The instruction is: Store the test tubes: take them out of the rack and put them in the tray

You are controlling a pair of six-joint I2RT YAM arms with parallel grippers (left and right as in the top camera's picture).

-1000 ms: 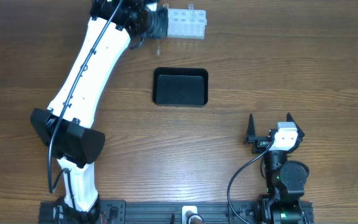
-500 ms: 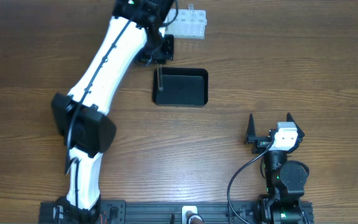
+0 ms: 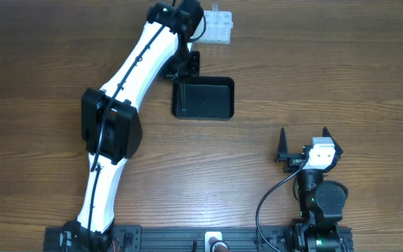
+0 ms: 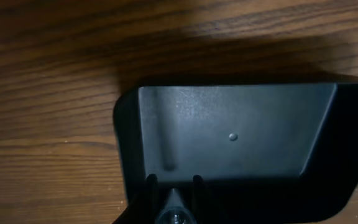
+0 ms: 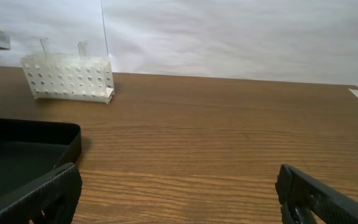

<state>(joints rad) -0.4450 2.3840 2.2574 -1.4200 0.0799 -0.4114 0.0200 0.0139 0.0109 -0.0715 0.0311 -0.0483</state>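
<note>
Over the bench (image 3: pixel 341 63), the left arm (image 3: pixel 142 70) had swung from the rack (image 3: pixel 215 26) to the tray (image 3: pixel 215 98). The left claw (image 4: pixel 174 183) hung over one end of the tray, pinching a test tube (image 4: pixel 173 208); drop looked next. The right claw (image 3: pixel 303 143) sat spread, idle, well apart.

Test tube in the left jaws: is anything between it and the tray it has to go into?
Nothing visible stands in the way. The left gripper holds the test tube above the tray, near one of its walls, and the tray floor that shows beneath is bare.
</note>
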